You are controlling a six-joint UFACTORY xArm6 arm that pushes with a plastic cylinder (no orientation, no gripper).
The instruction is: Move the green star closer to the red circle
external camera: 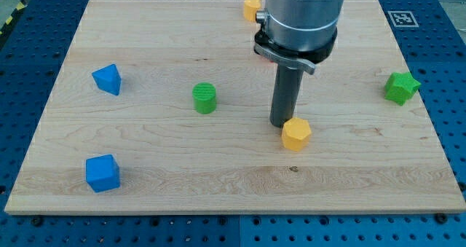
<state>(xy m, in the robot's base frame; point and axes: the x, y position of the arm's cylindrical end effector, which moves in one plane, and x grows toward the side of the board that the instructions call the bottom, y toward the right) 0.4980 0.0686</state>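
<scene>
The green star [401,87] lies near the board's right edge. No red circle shows in the view; the arm's body may hide it. My tip [281,124] rests on the board near the middle, right against the upper left side of a yellow hexagon [296,134]. The green star is far to the right of my tip and a little higher in the view.
A green cylinder [204,98] stands left of my tip. A blue triangular block [107,79] and a blue cube [102,173] lie at the left. Another yellow block [251,6] sits at the top edge, partly hidden by the arm. The wooden board [233,181] lies on a blue perforated table.
</scene>
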